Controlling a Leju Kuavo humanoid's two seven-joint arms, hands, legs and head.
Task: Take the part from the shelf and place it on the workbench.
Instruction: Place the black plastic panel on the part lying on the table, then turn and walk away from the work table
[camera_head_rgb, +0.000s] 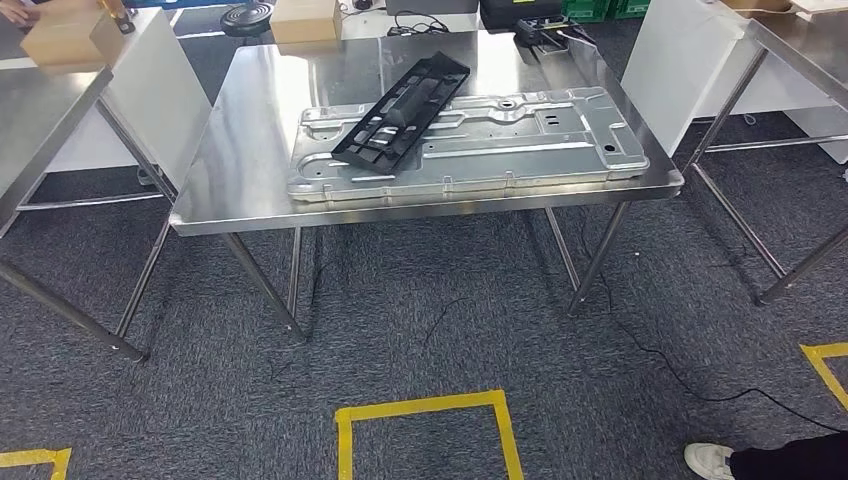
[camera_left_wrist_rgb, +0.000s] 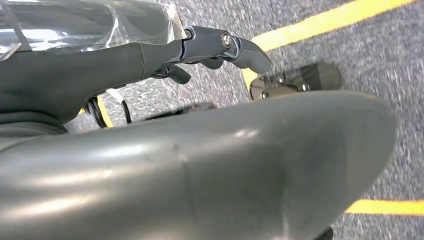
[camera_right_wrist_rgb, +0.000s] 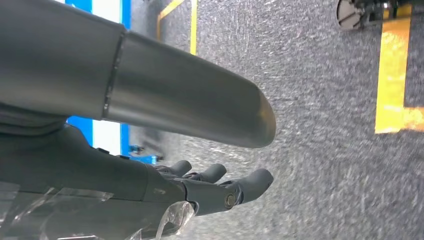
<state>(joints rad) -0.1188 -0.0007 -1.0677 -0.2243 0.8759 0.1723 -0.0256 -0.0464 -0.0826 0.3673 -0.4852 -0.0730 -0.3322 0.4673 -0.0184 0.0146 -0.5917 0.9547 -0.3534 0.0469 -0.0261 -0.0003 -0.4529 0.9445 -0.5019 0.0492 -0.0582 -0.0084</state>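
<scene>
The black part (camera_head_rgb: 402, 110), a long slotted plastic grille, lies slantwise on one large stamped metal panel (camera_head_rgb: 470, 145) that rests flat on the steel tabletop (camera_head_rgb: 250, 160). One end of the part reaches past the panel's far edge toward the back of the tabletop; the other end sits well inside the panel, near its left front corner. The panel's front edge runs just inside the tabletop's front edge, and its right corner comes close to the tabletop's right edge. Bare steel stays open to the left of the panel and behind it.

Two more steel tables flank the middle one, one on the left (camera_head_rgb: 40, 110) and one on the right (camera_head_rgb: 800, 40), each with a carpeted gap between. Two cardboard boxes show: one on the left table (camera_head_rgb: 70, 38), one behind the tabletop (camera_head_rgb: 305, 18). Yellow tape (camera_head_rgb: 425, 425) marks a square on the open carpet in front, and a thin black cable (camera_head_rgb: 660, 360) trails across the floor. A person's white shoe (camera_head_rgb: 708, 460) stands at the lower right.

The left robot hand (camera_left_wrist_rgb: 220, 50) hangs over the carpet with its fingers loosely extended and holds nothing. The right robot hand (camera_right_wrist_rgb: 215, 185) likewise hangs above the floor, fingers apart and empty.
</scene>
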